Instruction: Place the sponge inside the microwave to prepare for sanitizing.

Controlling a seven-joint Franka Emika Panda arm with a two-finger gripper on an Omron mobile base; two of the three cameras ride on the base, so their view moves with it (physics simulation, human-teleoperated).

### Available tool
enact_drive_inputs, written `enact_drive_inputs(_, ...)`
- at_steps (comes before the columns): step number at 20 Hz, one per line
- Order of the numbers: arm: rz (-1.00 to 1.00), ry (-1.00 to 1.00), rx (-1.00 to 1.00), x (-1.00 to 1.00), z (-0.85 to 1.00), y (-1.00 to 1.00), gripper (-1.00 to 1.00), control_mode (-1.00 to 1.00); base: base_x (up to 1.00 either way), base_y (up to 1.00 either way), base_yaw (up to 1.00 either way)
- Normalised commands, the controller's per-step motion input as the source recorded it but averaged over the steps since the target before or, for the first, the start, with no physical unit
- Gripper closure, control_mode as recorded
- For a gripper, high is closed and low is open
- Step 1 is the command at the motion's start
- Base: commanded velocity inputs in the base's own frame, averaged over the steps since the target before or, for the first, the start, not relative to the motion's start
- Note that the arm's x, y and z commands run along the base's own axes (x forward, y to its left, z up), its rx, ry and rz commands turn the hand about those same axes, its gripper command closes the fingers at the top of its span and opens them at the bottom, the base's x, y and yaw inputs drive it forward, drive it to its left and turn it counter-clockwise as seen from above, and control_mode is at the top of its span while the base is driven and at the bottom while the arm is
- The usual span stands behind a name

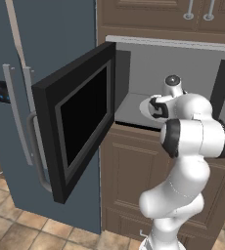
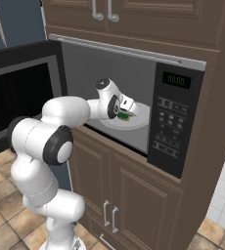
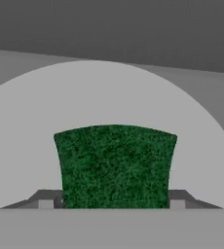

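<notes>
green-faced sponge (image 3: 115, 165) over microwave (image 2: 175, 119) plate

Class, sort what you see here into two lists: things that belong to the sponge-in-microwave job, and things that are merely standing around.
Part of the job:
- sponge, held in the end effector
- microwave, door open
- white plate inside it

Just standing around:
- fridge
- upper cabinets
- lower cabinets
</notes>
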Motion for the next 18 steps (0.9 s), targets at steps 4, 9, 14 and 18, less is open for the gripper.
enact_drive_inputs(4, 0.00, 0.00, 0.00, 0.08, 0.00, 0.00, -1.00, -1.00, 0.00, 0.00, 0.00)
enact_drive_inputs(9, 0.00, 0.00, 0.00, 0.06, 0.00, 0.00, -1.00, -1.00, 0.00, 0.00, 0.00)
enact_drive_inputs(14, 0.00, 0.00, 0.00, 0.01, 0.00, 0.00, -1.00, -1.00, 0.00, 0.00, 0.00)
enact_drive_inputs(18, 0.00, -0.04, -0.02, -0.18, 0.12, 0.05, -1.00, -1.00, 0.00, 0.00, 0.00)
